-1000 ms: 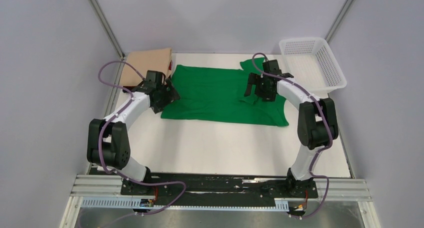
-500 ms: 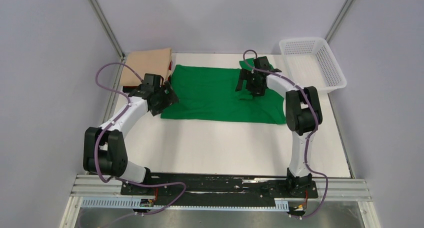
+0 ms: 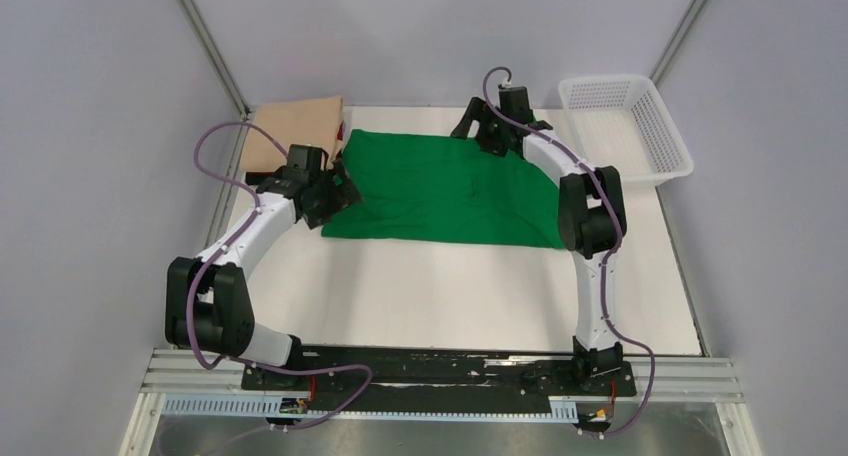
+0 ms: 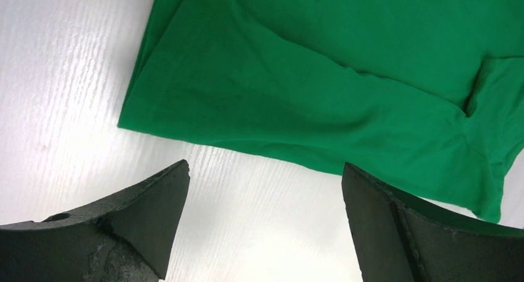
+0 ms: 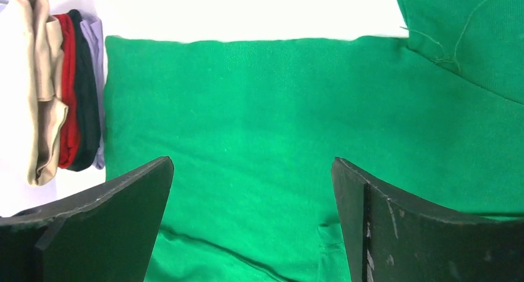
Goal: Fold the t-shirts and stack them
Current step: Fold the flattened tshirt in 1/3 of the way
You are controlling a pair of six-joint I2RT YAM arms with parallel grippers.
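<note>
The bright green t-shirt [image 3: 440,191] lies flat across the back middle of the table. My left gripper [image 3: 338,194] is open and empty, low over the white table just off the shirt's near-left corner; in the left wrist view [image 4: 264,166] the shirt's hem [image 4: 321,78] lies just beyond the fingertips. My right gripper [image 3: 480,132] is open and empty above the shirt's far edge; in the right wrist view [image 5: 252,160] green cloth [image 5: 259,109] fills the space between the jaws. Folded tan [image 5: 40,78] and black [image 5: 83,90] shirts are stacked at the left, tan on top [image 3: 295,126].
A white mesh basket [image 3: 660,136] stands at the back right corner. Red and lavender folded cloth show in the stack's side [image 5: 68,84]. Grey walls close in the table on three sides. Bare white table [image 3: 450,296] lies in front of the shirt.
My right gripper has moved from the shirt's right side to its far edge. The shirt's right side now lies folded in, straighter. My left gripper has hardly moved.
</note>
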